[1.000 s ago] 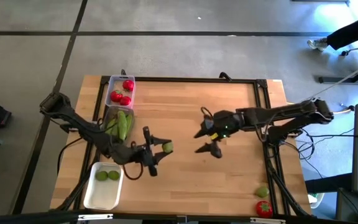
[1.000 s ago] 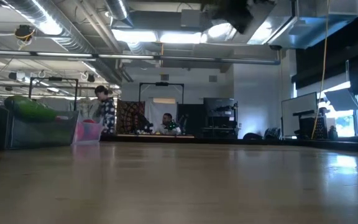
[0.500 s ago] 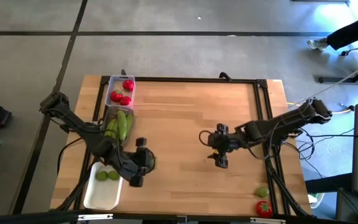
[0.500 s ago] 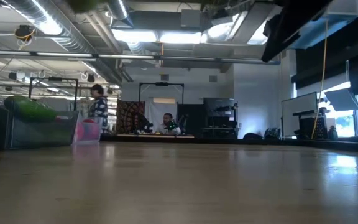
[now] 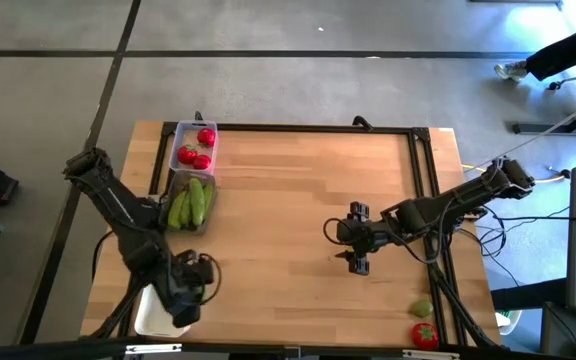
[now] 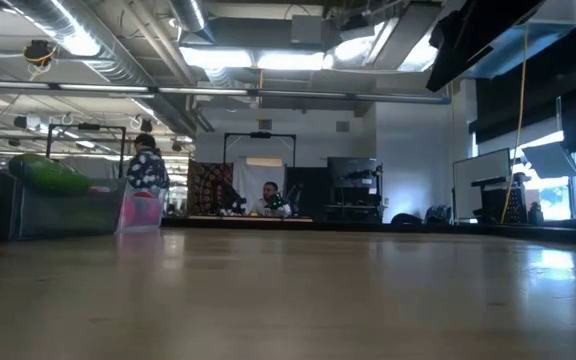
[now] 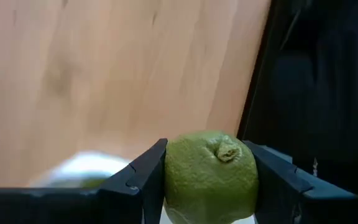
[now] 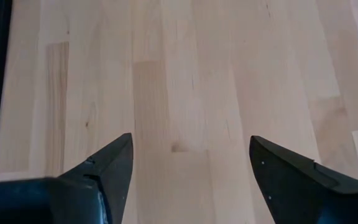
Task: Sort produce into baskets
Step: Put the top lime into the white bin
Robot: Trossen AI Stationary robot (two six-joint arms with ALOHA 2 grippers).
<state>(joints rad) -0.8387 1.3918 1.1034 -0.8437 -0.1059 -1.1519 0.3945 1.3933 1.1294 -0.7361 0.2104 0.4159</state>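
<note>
My left gripper (image 5: pixel 186 290) is shut on a small round green lime (image 7: pixel 210 177) over the opaque white basket (image 5: pixel 153 315) at the table's near left. In the high view the gripper hides the lime. My right gripper (image 5: pixel 356 248) is open and empty above bare wood right of the table's middle; its fingers (image 8: pixel 114 168) stand wide apart. Another lime (image 5: pixel 421 308) and a red tomato (image 5: pixel 425 335) lie on the table at the near right corner. My left gripper pinches the lime between its two fingers, one on each opposite side (image 7: pixel 169 177). The lime's stem dimple (image 7: pixel 227 151) faces the wrist camera. The lime is lifted clear of the table.
A clear basket with red tomatoes (image 5: pixel 193 147) stands at the far left, and a clear basket with green cucumbers (image 5: pixel 190 203) right before it. Both show at the left of the low view (image 6: pixel 68 205). A person (image 6: pixel 148 172) walks in the room behind.
My left gripper has carried the lime from near the table's middle toward the near left corner, over the white basket, and now covers the two limes lying in it. My right gripper has moved a little toward the right and near edges and turned.
</note>
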